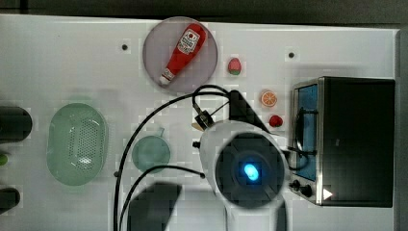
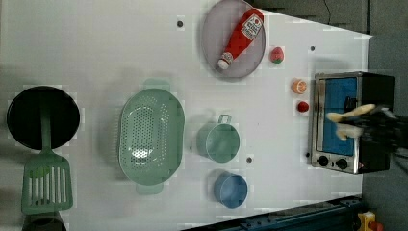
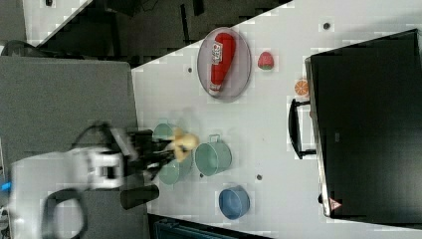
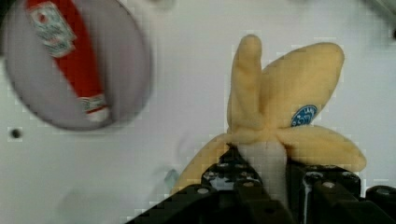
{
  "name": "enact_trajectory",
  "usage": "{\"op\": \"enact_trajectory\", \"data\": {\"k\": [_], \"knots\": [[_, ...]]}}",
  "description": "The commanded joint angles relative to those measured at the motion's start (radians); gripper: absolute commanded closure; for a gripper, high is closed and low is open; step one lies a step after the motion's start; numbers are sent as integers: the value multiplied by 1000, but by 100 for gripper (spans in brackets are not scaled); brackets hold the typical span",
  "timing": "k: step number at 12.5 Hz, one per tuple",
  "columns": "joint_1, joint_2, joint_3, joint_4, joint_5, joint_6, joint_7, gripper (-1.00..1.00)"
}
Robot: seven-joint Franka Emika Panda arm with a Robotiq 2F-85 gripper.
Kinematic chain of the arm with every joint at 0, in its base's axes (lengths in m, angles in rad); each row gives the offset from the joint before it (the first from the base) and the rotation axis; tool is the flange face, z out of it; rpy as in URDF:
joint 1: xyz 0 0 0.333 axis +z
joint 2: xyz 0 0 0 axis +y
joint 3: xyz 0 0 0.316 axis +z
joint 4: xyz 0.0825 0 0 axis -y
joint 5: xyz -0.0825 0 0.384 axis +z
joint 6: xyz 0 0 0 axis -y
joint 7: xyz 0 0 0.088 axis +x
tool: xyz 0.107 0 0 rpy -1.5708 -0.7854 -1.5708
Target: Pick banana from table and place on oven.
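Observation:
My gripper [image 4: 264, 170] is shut on the banana [image 4: 280, 107], a pale-yellow plush fruit with peeled-back flaps and a blue sticker, and holds it up off the white table [image 1: 72, 57]. In the left view the banana [image 2: 351, 114] hangs in front of the oven's [image 2: 373, 91] blue glass door, with the gripper [image 2: 361, 126] just behind it. The right view shows the banana [image 3: 182, 142] at the gripper [image 3: 166, 152] tip, high above the table. The oven [image 1: 358, 139], with a black top and silver front, stands at the top view's right.
A grey plate [image 1: 204, 72] carries a red ketchup bottle [image 1: 183, 53]. A strawberry [image 1: 234, 66], an orange slice [image 1: 269, 98] and a small red fruit [image 1: 275, 121] lie near the oven. A green colander [image 1: 77, 144], a green cup [image 1: 151, 153] and a blue cup [image 2: 231, 190] stand on the table.

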Motion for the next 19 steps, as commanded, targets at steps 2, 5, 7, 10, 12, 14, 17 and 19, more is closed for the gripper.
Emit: {"op": "enact_trajectory", "data": {"k": [2,5,7,10,12,14,17,19], "knots": [[-16,4,-34,111,-18,-146,-8,64],[-31,7,-118,168,-22,-159,-62,64],[-40,22,-191,176,-46,-156,-137,64],[-43,83,-300,192,-102,-107,-352,64],[-45,153,-368,219,-108,-50,-485,64],[-49,237,-436,252,-110,-10,-610,64],[-51,374,-523,316,-110,36,-792,64],[-51,445,-546,353,-110,54,-881,64]]}}
